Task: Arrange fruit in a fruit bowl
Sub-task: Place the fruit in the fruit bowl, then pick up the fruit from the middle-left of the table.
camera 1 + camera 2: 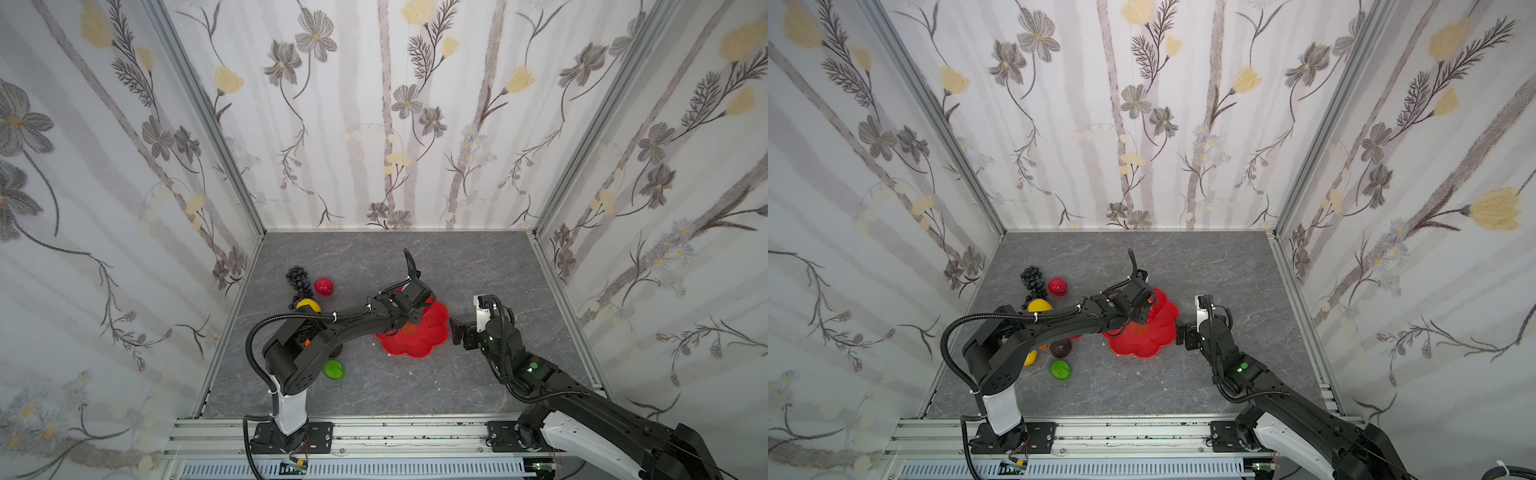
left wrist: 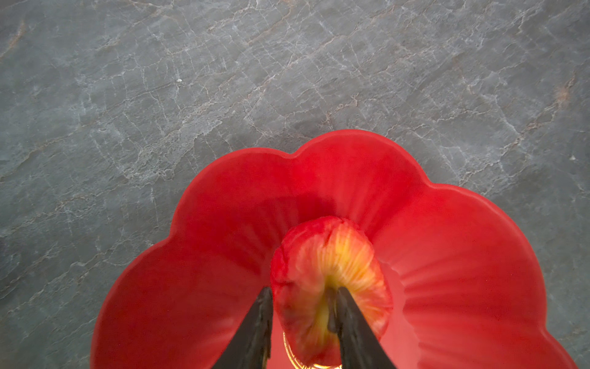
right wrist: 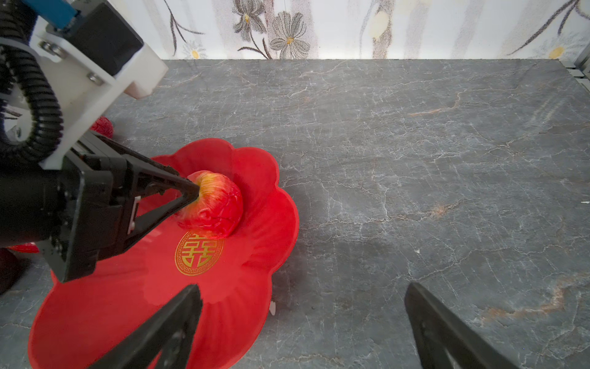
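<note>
Placement step: apple (image 3: 217, 207) rests in fruit bowl (image 3: 105, 306). Left end effector (image 2: 303, 290) slightly parted at its stem end; grip unclear. Right end effector (image 3: 303, 287) wide open, empty. Next: release, lift straight.

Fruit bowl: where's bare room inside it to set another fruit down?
Free: in the fruit bowl, between the gold emblem and the rim beside the right gripper. Crowded: beyond the emblem, where the left gripper is at the apple.
</note>
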